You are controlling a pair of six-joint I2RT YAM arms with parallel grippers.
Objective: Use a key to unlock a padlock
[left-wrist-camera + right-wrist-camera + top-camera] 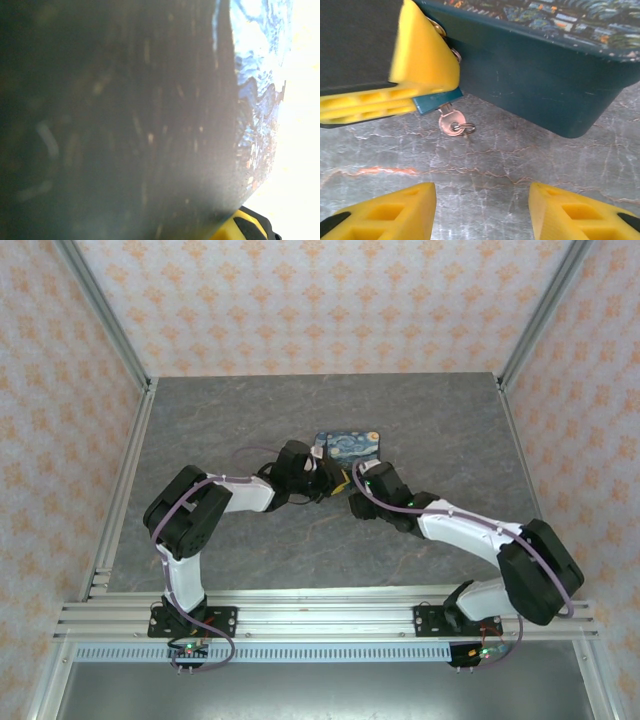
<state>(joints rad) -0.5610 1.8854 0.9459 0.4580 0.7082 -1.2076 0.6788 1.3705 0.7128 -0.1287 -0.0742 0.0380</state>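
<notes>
Fingers (pixel 385 212) of right gripper (pixel 481 210) spread wide along bottom edge, holding nothing. Up at centre-left, key (pixel 451 121) seated in padlock (pixel 436 101), padlock pinched by left gripper (pixel 326 480) beside painted box (pixel 535 75). Ease forward, square up on flat key head, close gently, then twist without dragging padlock loose.

Blurred dark surface (pixel 110 125), painted box (pixel 255 75) upper right, pincer fingertip (pixel 234 229) below
</notes>
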